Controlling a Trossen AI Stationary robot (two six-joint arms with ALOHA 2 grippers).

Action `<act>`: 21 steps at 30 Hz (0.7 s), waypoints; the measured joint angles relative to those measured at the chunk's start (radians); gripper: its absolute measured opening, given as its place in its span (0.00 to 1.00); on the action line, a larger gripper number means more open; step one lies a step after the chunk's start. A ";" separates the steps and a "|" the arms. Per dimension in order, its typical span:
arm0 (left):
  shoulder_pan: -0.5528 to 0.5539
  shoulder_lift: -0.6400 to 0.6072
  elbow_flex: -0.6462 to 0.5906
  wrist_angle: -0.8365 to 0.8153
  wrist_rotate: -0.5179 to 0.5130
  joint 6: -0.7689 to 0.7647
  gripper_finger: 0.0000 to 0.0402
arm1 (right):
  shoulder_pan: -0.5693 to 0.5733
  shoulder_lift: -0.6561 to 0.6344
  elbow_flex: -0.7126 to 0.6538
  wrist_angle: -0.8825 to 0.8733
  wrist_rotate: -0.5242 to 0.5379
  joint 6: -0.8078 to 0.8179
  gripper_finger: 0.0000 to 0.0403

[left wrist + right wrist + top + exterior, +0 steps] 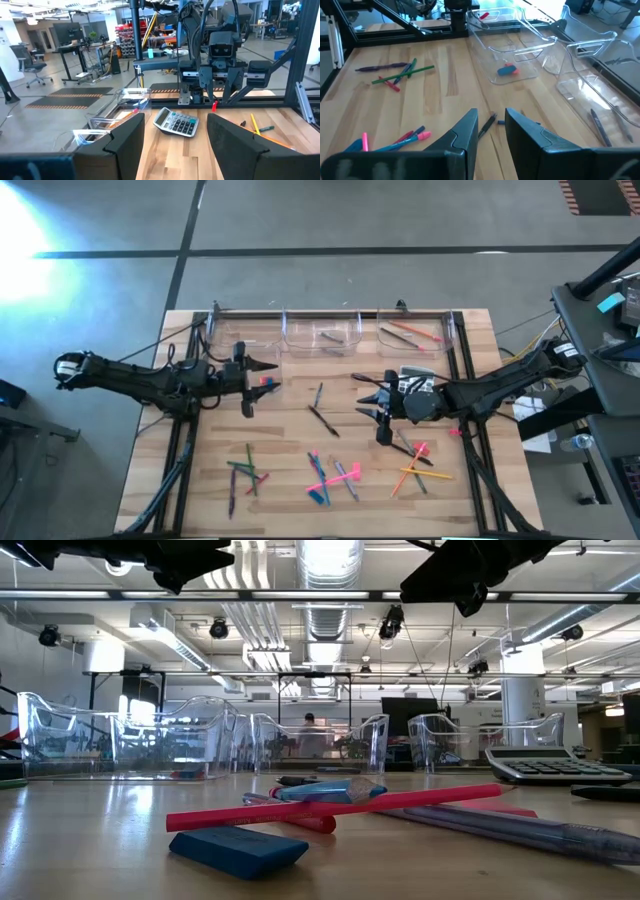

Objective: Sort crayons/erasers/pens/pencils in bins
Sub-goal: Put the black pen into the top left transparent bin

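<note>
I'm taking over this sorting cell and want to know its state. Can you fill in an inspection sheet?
Surface: wooden table, dry, no spills seen.
Job's things: clear bins line the far edge. One holds pencils and another holds erasers. Loose sticks lie in clusters near the front, and a blue eraser is still unsorted.
Clutter: calculator sits on the table beneath the right arm.
Grippers: left gripper and right gripper are both above the table, jaws open and empty.
Cables: loose wiring is off the table's right edge.
Surroundings: open workshop, with a person far behind the bins.
</note>
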 joint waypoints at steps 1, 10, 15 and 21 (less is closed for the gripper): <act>0.000 0.000 0.000 0.001 0.000 0.000 0.50 | 0.000 0.000 0.000 0.000 0.000 0.000 0.22; 0.000 0.000 0.000 0.000 -0.001 0.025 0.50 | 0.000 0.000 0.084 -0.026 -0.002 0.036 0.22; 0.000 0.000 0.000 0.000 -0.002 0.026 0.50 | 0.000 0.007 0.145 -0.047 0.000 -0.036 0.22; 0.000 0.000 0.000 0.000 -0.003 0.027 0.50 | -0.006 0.052 0.190 -0.048 0.000 -0.061 0.22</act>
